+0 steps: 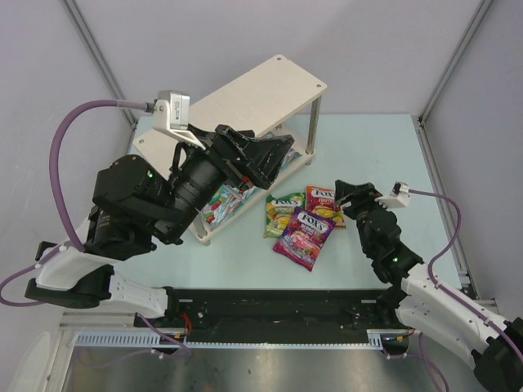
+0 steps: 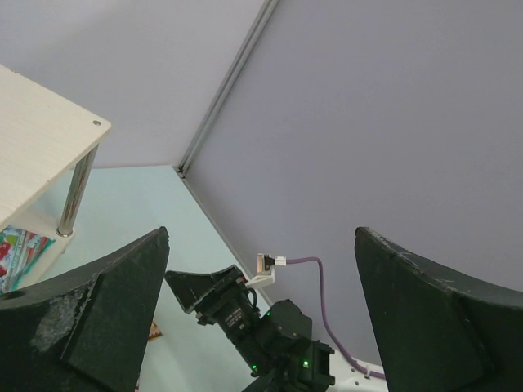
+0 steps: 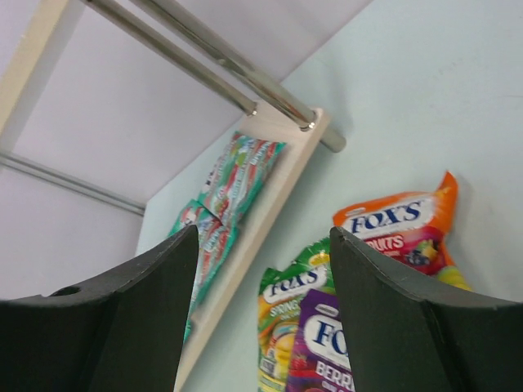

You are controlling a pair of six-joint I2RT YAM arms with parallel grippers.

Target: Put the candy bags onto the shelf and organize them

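Candy bags, loose lot of three: purple bag (image 1: pixel 304 237), green-yellow bag (image 1: pixel 280 214), red-orange bag (image 1: pixel 324 202). All lie flat on the table (image 1: pixel 392 155), just ahead of the right hand (image 1: pixel 345 200), with the red-orange one nearest its fingertips. The purple bag lies over the lower edges of the other two.

Candy bags, shelved lot: teal bags (image 1: pixel 222 202), count unclear. They lie on the lower board (image 3: pixel 282 184) of the shelf (image 1: pixel 261 86), below the left hand (image 1: pixel 278 155) and well beyond the right one.

Right hand: jaws apart with nothing between them, well above the table, facing the loose lot with the shelf behind it.

Left hand: jaws spread wide and empty, held higher than the shelf's top board, above the teal bags.

Hazards, as judged:
- Overlap. Closing on the red-orange or green-yellow bag would likely drag the purple one along, or bring up two at once.
- Flat glossy film. A pouch lying flush on the table offers little edge, so the fingers may skate over it or pinch only a corner, and it could slip out on the way.
- Crowded shelf front. Seen from above, the left arm (image 1: pixel 147 204) covers much of the opening. A right-hand delivery to the lower board risks arm-to-arm contact or a knock against a corner post (image 1: pixel 313 122).
- Light shelf. A bump could shift it and spill the teal bags.
- A bag pushed in blind may ruck up those already shelved.
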